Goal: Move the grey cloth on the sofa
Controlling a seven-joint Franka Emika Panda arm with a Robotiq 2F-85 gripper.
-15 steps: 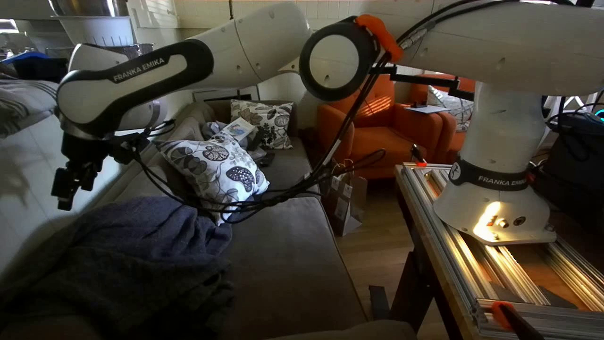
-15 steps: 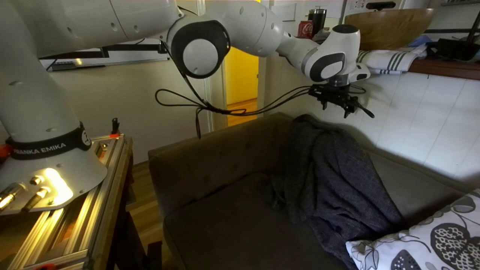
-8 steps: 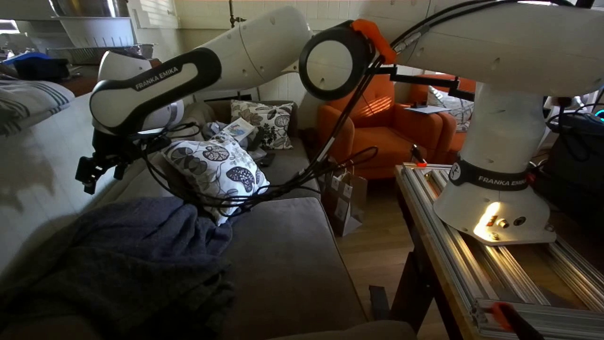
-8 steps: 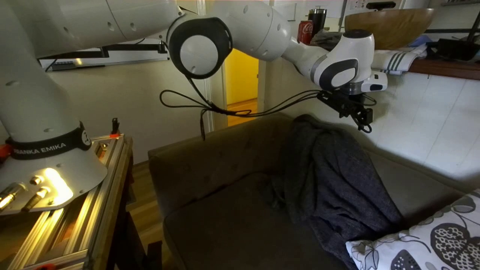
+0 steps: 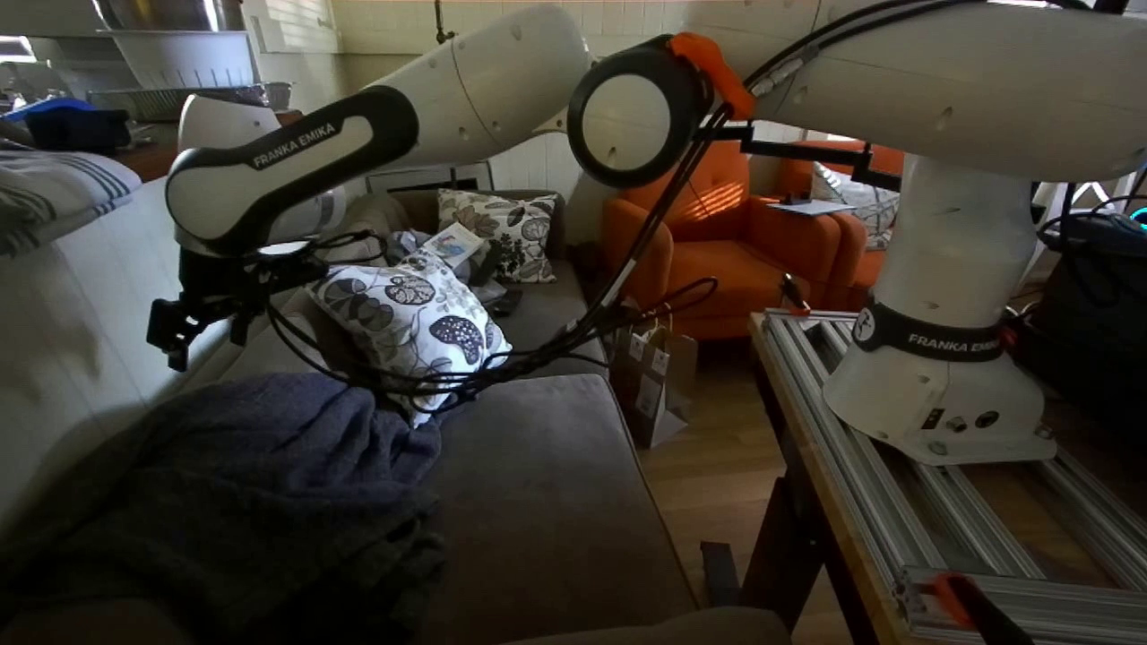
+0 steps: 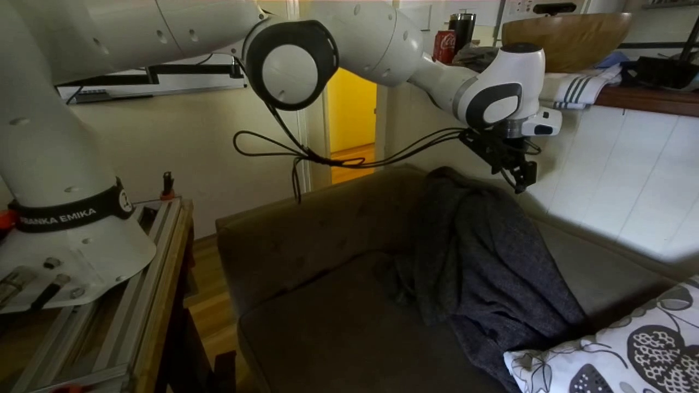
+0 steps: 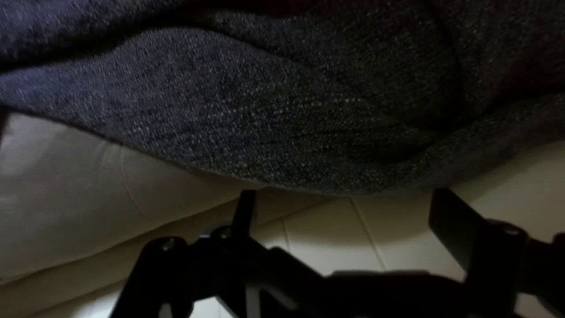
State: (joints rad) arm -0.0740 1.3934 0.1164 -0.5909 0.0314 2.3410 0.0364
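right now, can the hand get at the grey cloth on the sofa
Probably yes: the hand is open and, in the wrist view, nothing shows between it and the grey cloth; it likely needs lowering and shifting over.

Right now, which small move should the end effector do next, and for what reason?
Probably ease the end effector away from the wall, over the grey cloth: in the wrist view its fingers stand open, the cloth's edge shows near their tips and wall shows between them, so closing here might miss the cloth.
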